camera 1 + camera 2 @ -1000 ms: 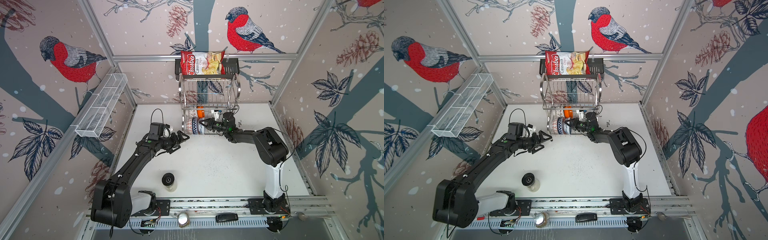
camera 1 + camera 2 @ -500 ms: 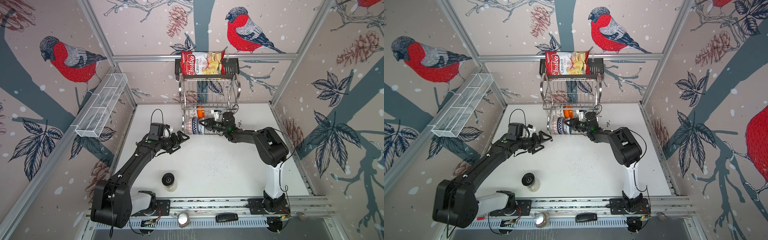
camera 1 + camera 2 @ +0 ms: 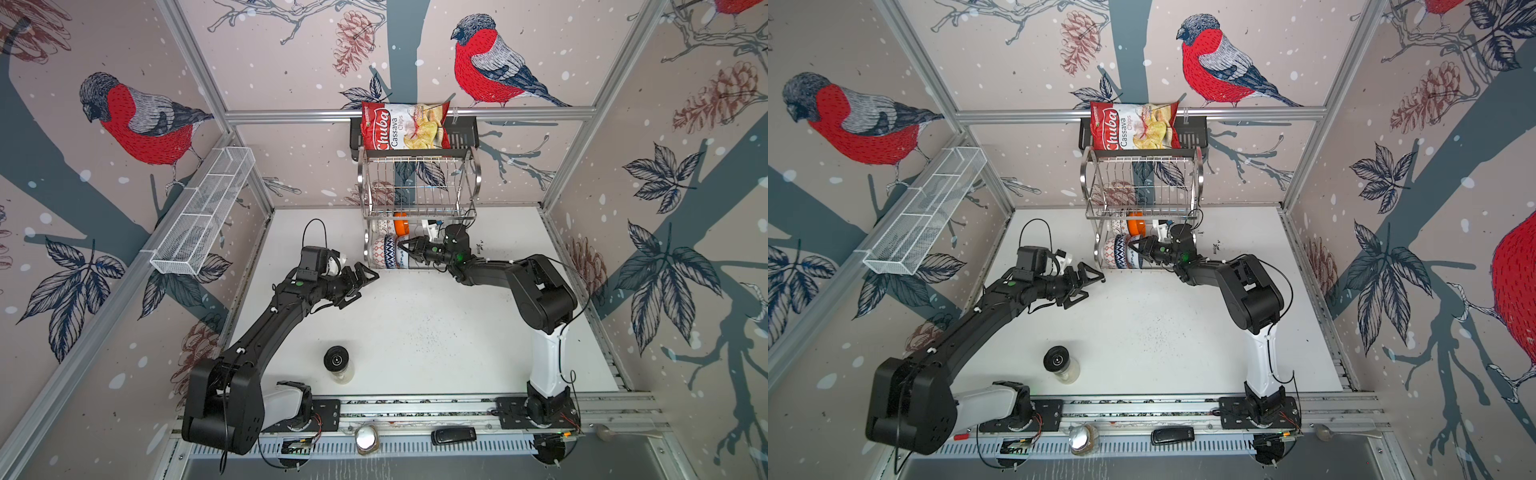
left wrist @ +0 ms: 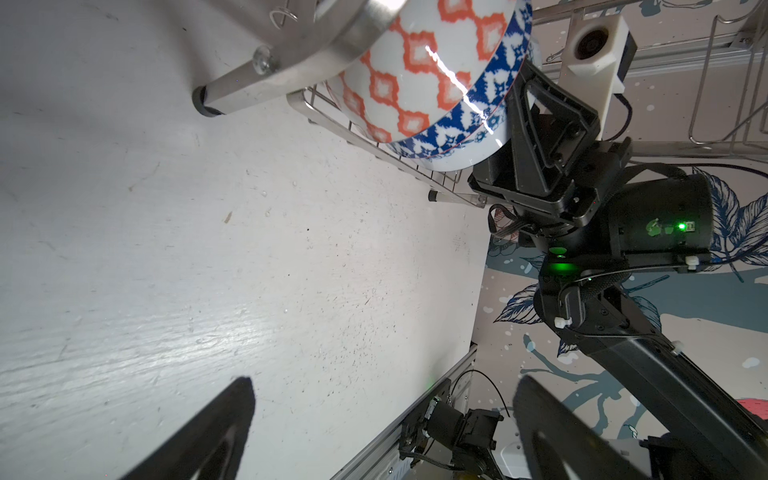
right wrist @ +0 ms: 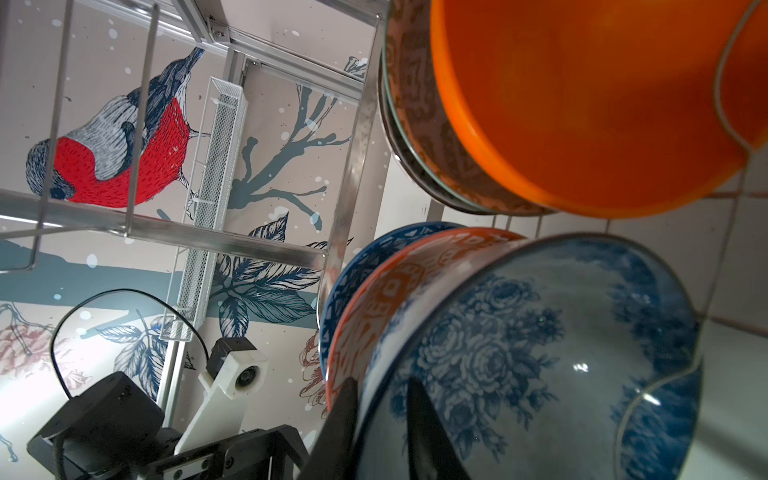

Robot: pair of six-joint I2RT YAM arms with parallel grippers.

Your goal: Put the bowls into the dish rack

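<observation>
the right wrist view looks up into the lower tier of the dish rack (image 5: 249,244) and shows what the top views hide. the blue-white floral bowl (image 5: 540,353) stands on edge at the near end of a row, with two more patterned rims packed close behind it. deeper in the rack sit the plain orange bowl (image 5: 582,104) and the grey-green patterned bowl (image 5: 415,108). the right gripper (image 5: 381,380) is narrow, with one finger outside the floral bowl's rim and one inside. i cannot tell whether it pinches the rim.

the left wrist view shows the red-orange patterned bowl (image 4: 415,70) leaning on the rack's lower wires. the left gripper (image 4: 384,380) is spread wide and holds nothing, over the bare table (image 4: 208,249) in front of the rack's leg.

in both top views the rack's upper tier partly covers only the back bowls; the blue triangle-patterned bowl (image 3: 390,254) peeks out at the rack's front. a chips bag (image 3: 405,126) lies in the black basket (image 3: 461,139) above the rack. a white mesh tray (image 3: 203,212) hangs well to the rack's left. a black-lidded jar (image 3: 336,359) stands well in front of the rack.
</observation>
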